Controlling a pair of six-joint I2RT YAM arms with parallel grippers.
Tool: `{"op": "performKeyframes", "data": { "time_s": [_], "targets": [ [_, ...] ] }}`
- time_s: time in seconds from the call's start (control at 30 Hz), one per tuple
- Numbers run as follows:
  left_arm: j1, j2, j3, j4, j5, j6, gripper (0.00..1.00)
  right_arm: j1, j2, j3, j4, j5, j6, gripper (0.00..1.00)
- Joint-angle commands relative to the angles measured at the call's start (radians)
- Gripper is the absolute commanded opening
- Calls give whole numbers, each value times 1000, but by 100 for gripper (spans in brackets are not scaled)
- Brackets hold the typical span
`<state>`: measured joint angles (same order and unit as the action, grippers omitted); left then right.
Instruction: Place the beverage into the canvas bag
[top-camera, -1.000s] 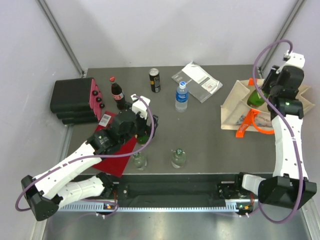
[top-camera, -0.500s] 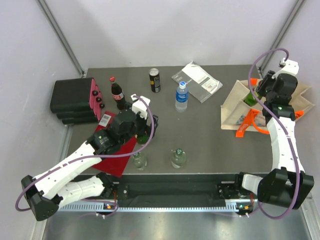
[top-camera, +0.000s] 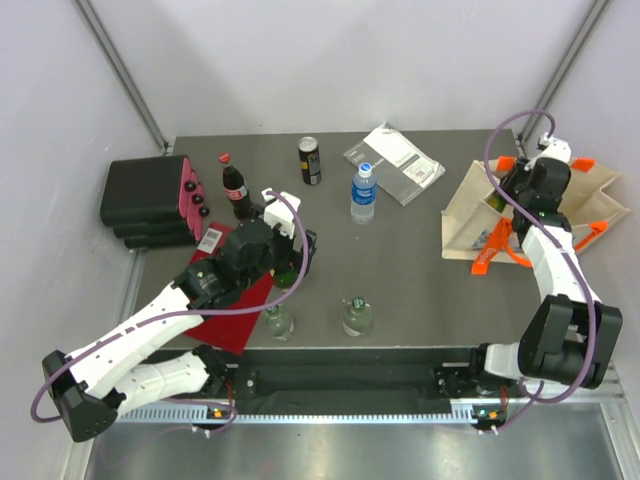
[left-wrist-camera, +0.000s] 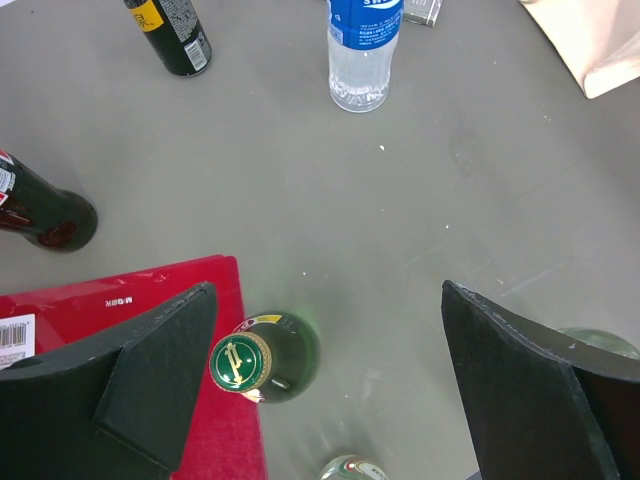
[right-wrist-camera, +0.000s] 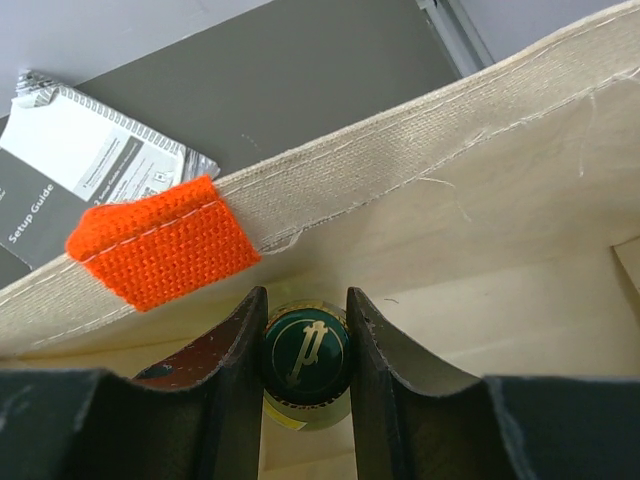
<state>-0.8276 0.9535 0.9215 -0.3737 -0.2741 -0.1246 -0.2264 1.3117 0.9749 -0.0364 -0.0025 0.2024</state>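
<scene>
The canvas bag (top-camera: 468, 215) lies at the right of the table, beige with orange handles (top-camera: 495, 250). My right gripper (right-wrist-camera: 305, 340) is shut on the green cap of a green glass bottle (right-wrist-camera: 305, 352), holding it upright inside the bag's open mouth, just behind the bag's rim (right-wrist-camera: 400, 150). In the top view this gripper (top-camera: 512, 188) is over the bag's far end. My left gripper (left-wrist-camera: 330, 375) is open and high above the table, over a second green bottle (left-wrist-camera: 262, 358), which stands next to its left finger (left-wrist-camera: 150, 370).
A cola bottle (top-camera: 234, 188), a dark can (top-camera: 310, 160), a water bottle (top-camera: 363, 193) and a grey plastic packet (top-camera: 393, 162) stand at the back. Two clear glass bottles (top-camera: 278, 320) (top-camera: 356, 315) stand near the front. A black case (top-camera: 145, 200) and a red packet (top-camera: 235, 305) are on the left.
My right gripper has carried the green bottle a little to the left and down into the bag's mouth. The left arm has not moved.
</scene>
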Motion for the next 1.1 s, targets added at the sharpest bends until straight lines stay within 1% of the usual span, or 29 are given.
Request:
{"op": "performKeyframes", "data": {
  "time_s": [0.0,0.2,0.27,0.43,0.47,0.53,0.63,0.67,0.77,0.83,0.87,1.07],
  "targets": [
    [-1,-15,-4,41,7,5,98,-7,3,42,221,-22,35,0],
    [-1,-16,-4,41,3,6,97,32,40,44,213,-4,11,0],
    [-1,-16,-4,42,3,6,98,39,49,39,211,24,9,0],
    [-1,-15,-4,41,3,6,97,53,67,16,210,48,5,5],
    [-1,-13,-4,39,3,6,98,52,69,10,208,55,6,8],
    [-2,-15,-4,41,0,6,97,53,70,4,207,71,9,11],
    [-1,-15,-4,39,1,6,97,52,78,13,178,76,11,22],
    [-1,-13,-4,41,0,8,98,52,81,22,168,76,11,28],
    [-1,-13,-4,39,-2,6,97,53,89,44,126,81,14,35],
    [-1,-12,-4,41,-4,8,98,52,86,47,116,81,17,38],
    [-1,-13,-4,39,-4,8,97,52,87,48,113,79,17,41],
    [-1,-12,-4,39,-7,8,98,52,87,70,44,85,23,46]
  ]
}}
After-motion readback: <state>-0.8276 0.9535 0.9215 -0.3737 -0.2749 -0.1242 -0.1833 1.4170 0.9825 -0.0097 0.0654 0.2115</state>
